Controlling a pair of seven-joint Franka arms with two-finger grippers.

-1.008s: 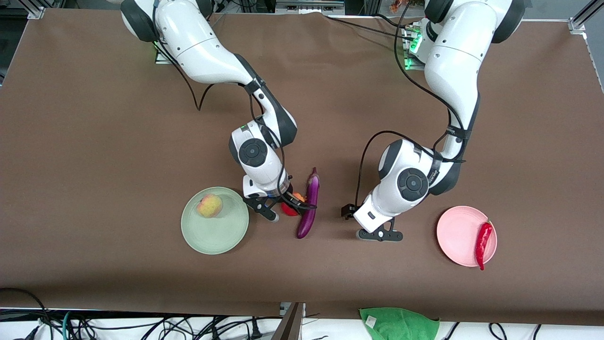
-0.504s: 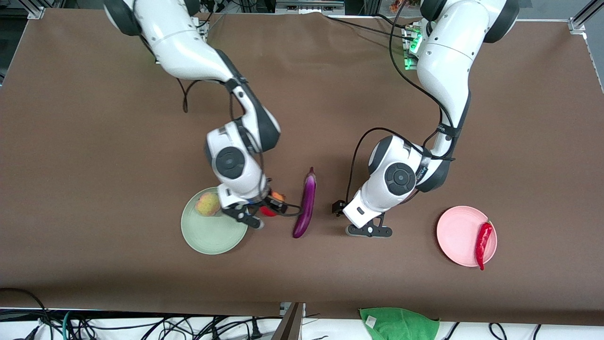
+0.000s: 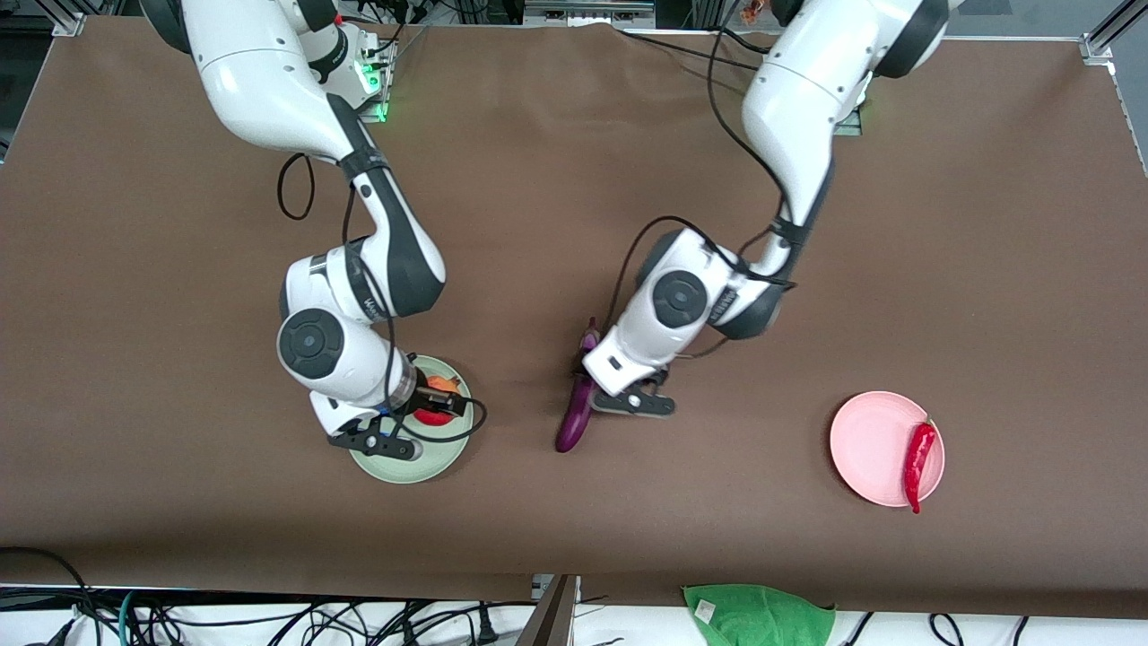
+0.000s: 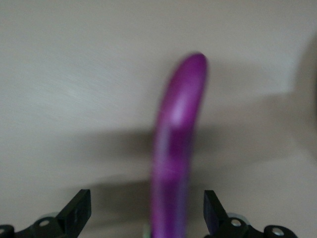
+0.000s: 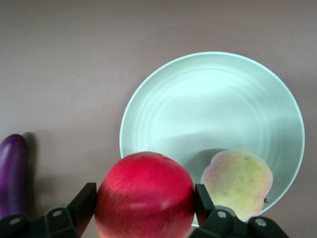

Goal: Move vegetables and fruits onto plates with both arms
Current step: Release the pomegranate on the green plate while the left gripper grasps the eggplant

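Observation:
My right gripper is shut on the round red apple and holds it over the rim of the mint green plate. The yellowish-pink peach lies on that plate; my arm hides it in the front view. My left gripper hangs open just over the purple eggplant, one finger on each side and neither touching it. The red chili lies on the pink plate.
A green cloth sits past the table's front edge. Black cables hang from both wrists. The eggplant lies on the brown table between the two plates, closer to the green one.
My right arm carried the apple from beside the eggplant to over the green plate. My left arm swung from near the pink plate to over the eggplant.

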